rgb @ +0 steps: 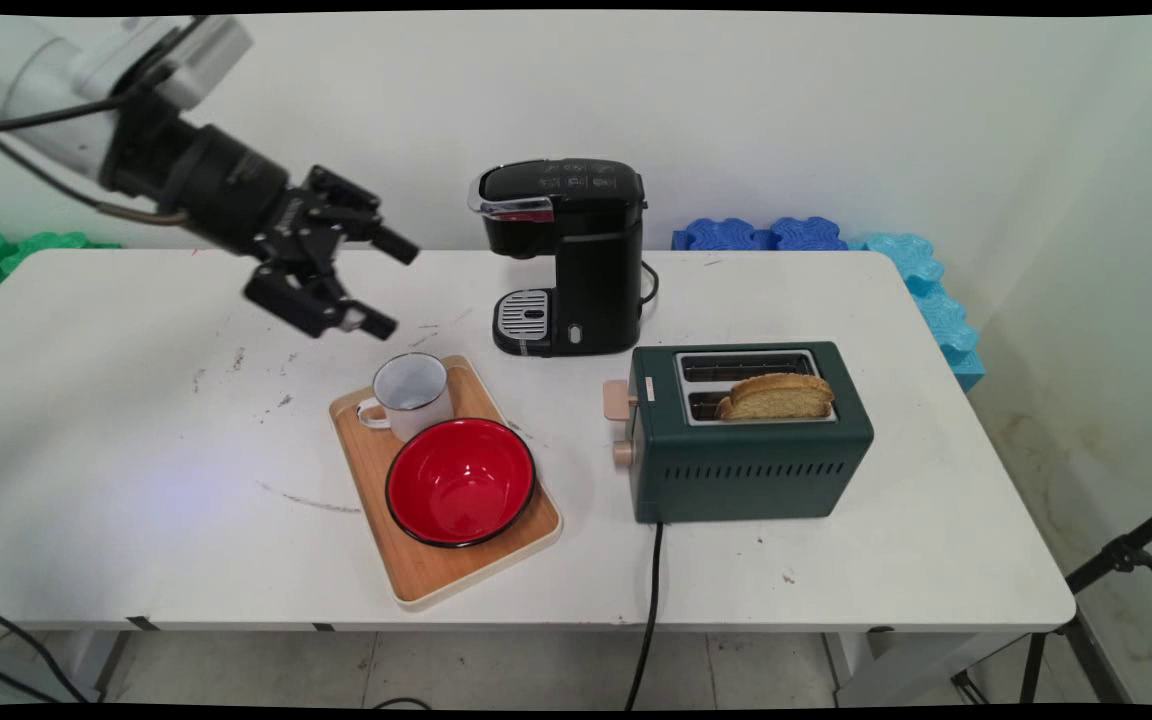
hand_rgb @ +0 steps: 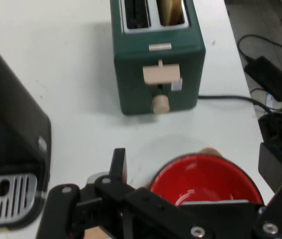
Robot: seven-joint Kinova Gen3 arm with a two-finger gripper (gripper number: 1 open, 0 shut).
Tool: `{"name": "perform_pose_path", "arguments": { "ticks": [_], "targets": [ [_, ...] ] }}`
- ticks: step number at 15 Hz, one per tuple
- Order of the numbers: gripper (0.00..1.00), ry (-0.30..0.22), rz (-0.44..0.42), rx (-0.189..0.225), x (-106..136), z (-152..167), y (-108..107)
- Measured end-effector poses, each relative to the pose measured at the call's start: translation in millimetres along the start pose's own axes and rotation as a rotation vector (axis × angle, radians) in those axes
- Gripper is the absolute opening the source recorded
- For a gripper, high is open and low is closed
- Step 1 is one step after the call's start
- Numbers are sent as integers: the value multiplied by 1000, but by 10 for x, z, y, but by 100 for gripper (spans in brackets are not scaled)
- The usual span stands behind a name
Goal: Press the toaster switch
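My gripper (rgb: 391,284) hangs open above the table, just up and left of a white enamel mug (rgb: 409,394). Nothing is between its fingers. The mug stands at the far end of a wooden tray (rgb: 423,576), touching a red bowl (rgb: 460,480) with a black rim. In the hand view the gripper (hand_rgb: 196,167) is spread wide over the red bowl (hand_rgb: 203,180), and the linkage hides the mug. A black coffee maker (rgb: 564,256) stands to the right of the gripper, seen in the hand view as the coffee maker (hand_rgb: 11,154) at the left edge.
A dark green toaster (rgb: 751,440) with one slice of bread (rgb: 776,396) in its near slot stands right of the tray; its cord drops over the front edge. The toaster (hand_rgb: 158,64) faces the hand. Blue foam blocks (rgb: 786,234) and green foam blocks (rgb: 6,252) lie behind the table.
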Motion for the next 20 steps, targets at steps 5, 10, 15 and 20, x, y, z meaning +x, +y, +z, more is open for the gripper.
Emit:
{"name": "perform_pose_path", "arguments": {
  "ticks": [5,10,15,20],
  "targets": [
    [100,10,23,15,288,299,-36],
    [100,7,36,27,472,699,-55],
    [0,-2,55,29,537,1081,-52],
    [0,-24,94,35,550,1374,-76]
  ]
}}
